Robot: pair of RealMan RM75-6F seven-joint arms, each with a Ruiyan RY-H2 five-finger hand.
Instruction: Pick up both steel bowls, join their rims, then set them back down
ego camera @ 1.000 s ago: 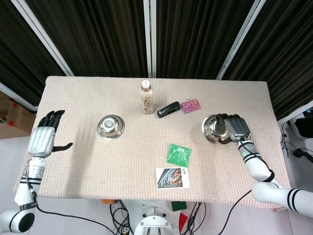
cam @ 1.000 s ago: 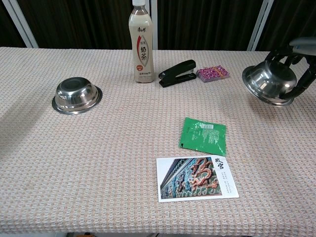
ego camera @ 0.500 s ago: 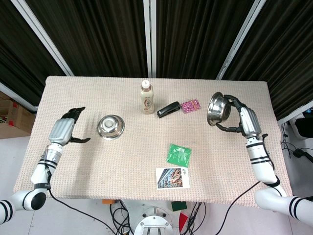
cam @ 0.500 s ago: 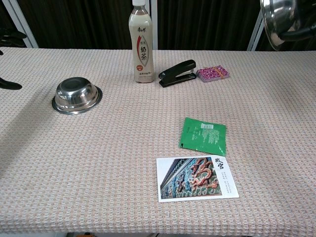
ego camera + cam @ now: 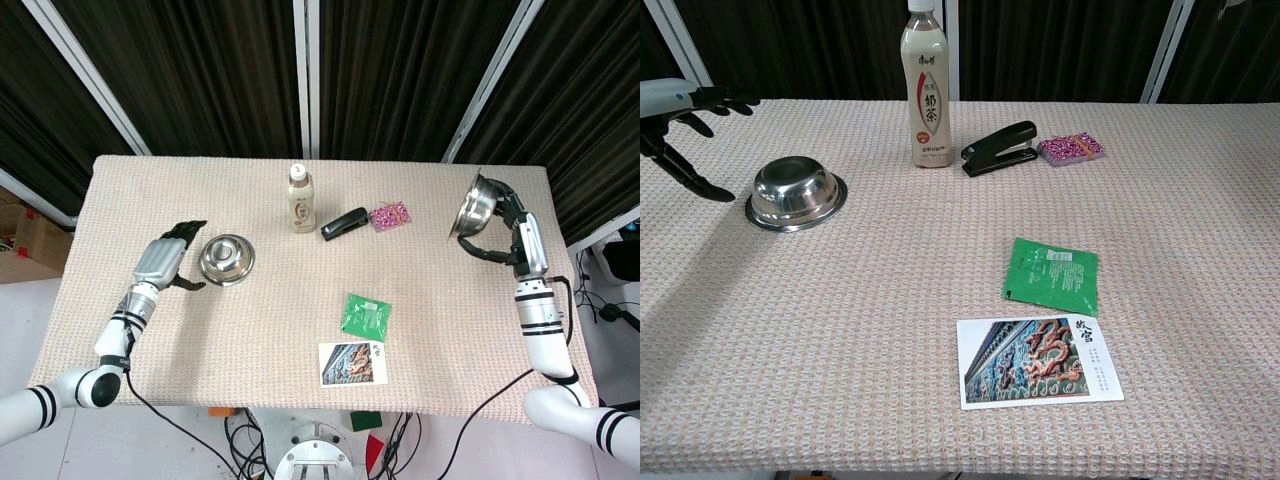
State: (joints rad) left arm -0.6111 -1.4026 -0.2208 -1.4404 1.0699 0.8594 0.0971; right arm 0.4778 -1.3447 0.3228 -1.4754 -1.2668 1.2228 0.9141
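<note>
One steel bowl [image 5: 227, 259] [image 5: 795, 193] sits upside down on the table's left part. My left hand [image 5: 168, 262] [image 5: 680, 120] hovers just left of it, fingers spread, holding nothing and apart from the bowl. The other steel bowl [image 5: 475, 206] is lifted well above the right side of the table and tipped on edge, with its opening facing left. My right hand [image 5: 518, 238] grips it from behind. The chest view shows neither this bowl nor the right hand.
A milk-tea bottle [image 5: 301, 199] [image 5: 923, 88] stands at the back centre. A black stapler [image 5: 344, 224] [image 5: 1000, 148] and a pink packet [image 5: 390, 215] [image 5: 1072, 149] lie to its right. A green sachet [image 5: 365, 316] [image 5: 1053, 276] and a postcard [image 5: 353, 362] [image 5: 1038, 360] lie near the front.
My right hand has raised the bowl off the table and tipped it on edge. My left hand has moved right, up to the left bowl.
</note>
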